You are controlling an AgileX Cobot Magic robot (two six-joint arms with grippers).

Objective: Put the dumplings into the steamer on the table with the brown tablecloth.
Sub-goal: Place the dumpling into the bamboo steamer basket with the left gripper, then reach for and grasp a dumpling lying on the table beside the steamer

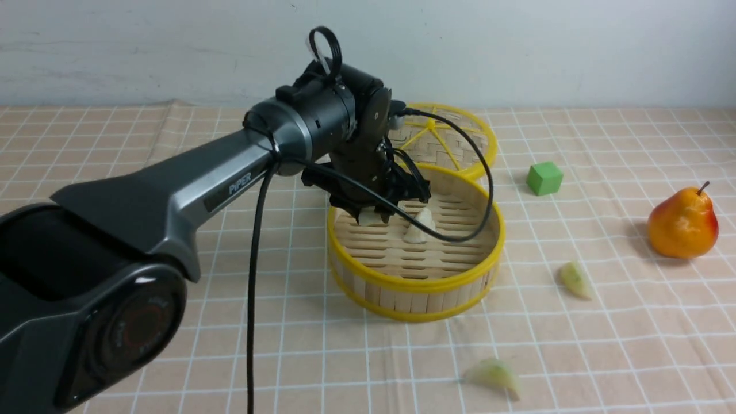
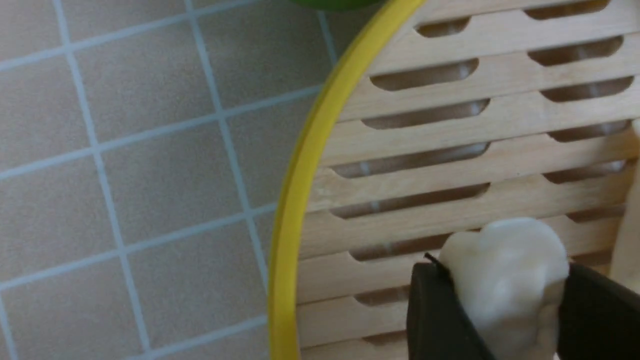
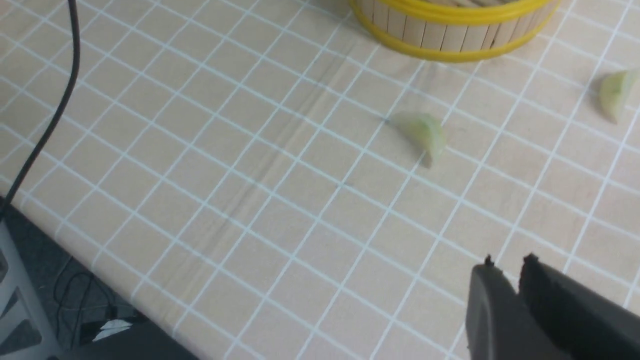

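One whitish dumpling (image 2: 505, 280) is pinched between the left fingers (image 2: 435, 315), which touch it on both sides. It hangs inside the steamer (image 1: 415, 283), low over the slotted slat floor and near the side of the yellow rim (image 2: 300, 200) closest to the left arm. It cannot be told whether this dumpling already touches the slats. A second whitish dumpling (image 1: 420, 227) stands on the steamer floor just beside the held one, closer to the middle of the basket.

The other two dumplings are outside the steamer, on the brown tablecloth (image 1: 621, 351). One pale green dumpling (image 1: 575, 280) lies to the right of the steamer, near its wall but apart from it. The other pale green dumpling (image 1: 495, 377) lies in front of the steamer, closer to the robot; the right wrist view shows it on the checked cloth (image 3: 420, 132).

The right fingers (image 3: 500, 310) hang over the front part of the worktop, well apart from both green dumplings. They are pressed almost together, with only a thin slit between the tips, and they hold nothing.

The left arm (image 1: 172, 190) reaches from the near left corner over the steamer, with a black cable (image 1: 252, 299) hanging from it. Behind the steamer lies the flat woven lid (image 1: 460, 135) with yellow spokes; the wrist hides part of it. A green cube (image 1: 544, 177) sits to the right of the lid, and an orange-yellow pear (image 1: 683, 223) stands upright further right, well apart from the steamer.
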